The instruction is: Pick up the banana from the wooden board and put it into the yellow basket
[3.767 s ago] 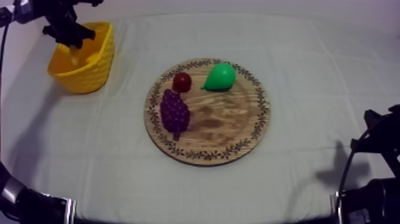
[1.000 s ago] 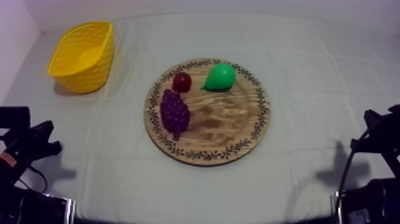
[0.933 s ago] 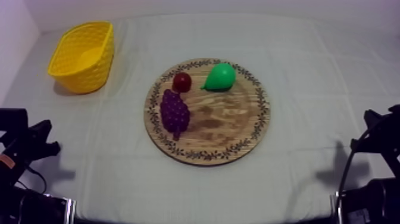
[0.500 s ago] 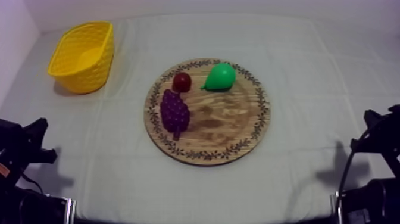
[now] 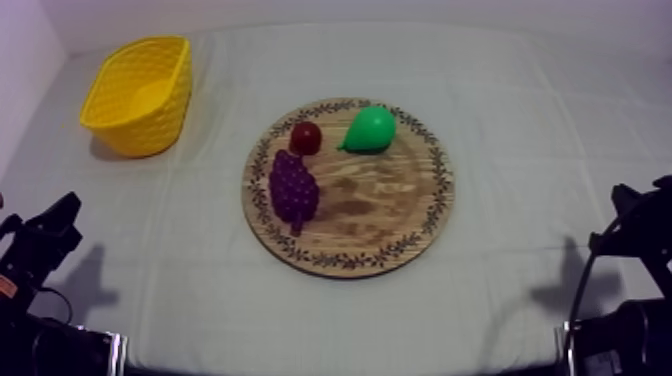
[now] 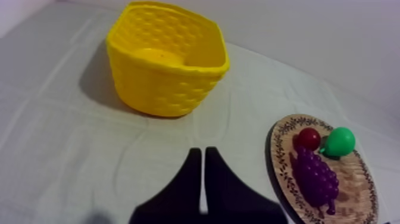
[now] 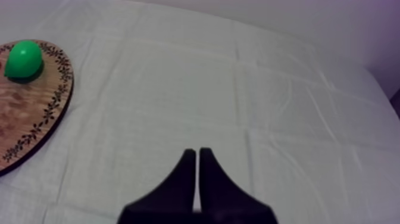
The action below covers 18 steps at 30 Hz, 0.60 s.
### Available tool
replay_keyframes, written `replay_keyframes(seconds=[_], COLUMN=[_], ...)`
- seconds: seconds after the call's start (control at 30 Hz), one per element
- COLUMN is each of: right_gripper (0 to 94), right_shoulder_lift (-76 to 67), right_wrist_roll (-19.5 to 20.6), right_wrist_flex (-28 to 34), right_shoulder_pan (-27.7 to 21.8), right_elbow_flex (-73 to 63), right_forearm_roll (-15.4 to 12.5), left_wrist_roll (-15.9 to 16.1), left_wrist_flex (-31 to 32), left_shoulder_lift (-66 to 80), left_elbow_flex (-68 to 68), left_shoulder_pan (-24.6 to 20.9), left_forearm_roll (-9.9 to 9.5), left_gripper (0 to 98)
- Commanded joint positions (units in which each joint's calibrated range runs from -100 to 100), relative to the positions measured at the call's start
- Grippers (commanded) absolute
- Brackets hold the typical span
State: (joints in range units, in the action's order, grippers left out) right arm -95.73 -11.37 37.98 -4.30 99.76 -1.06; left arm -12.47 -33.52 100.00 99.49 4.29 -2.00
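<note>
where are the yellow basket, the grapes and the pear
yellow basket [image 6: 163, 89], left wrist view, on its near outer wall
bunch of grapes [image 5: 293, 188], top view, middle of the bunch
pear [image 5: 370, 129], top view, its rounded body

Upright yellow basket [image 5: 140, 135], apart from wooden board [image 5: 390, 205].

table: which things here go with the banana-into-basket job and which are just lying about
For the job: wooden board; yellow basket, with a yellow shape inside it, possibly the banana.

Lying about: pear, grapes, small red fruit, all on the board.
</note>
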Motion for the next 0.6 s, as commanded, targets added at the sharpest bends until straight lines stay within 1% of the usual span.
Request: replay_keyframes(seconds=[0.0, 0.57], right_gripper=[0.3, 0.3], right_shoulder_lift=[0.0, 0.0], right_wrist_roll=[-0.1, -0.1], right_wrist_flex=[0.0, 0.0], right_shoulder_pan=[0.0, 0.0], right_elbow_flex=[0.0, 0.0], right_forearm_roll=[0.0, 0.0], left_wrist_roll=[1.6, 1.8], left_wrist_flex=[0.0, 0.1], left_shoulder_lift=[0.0, 0.0], left_elbow_flex=[0.1, 0.1], left_shoulder_pan=[0.0, 0.0], left_forearm_roll=[-0.03, -0.03], left_gripper=[0.1, 0.1])
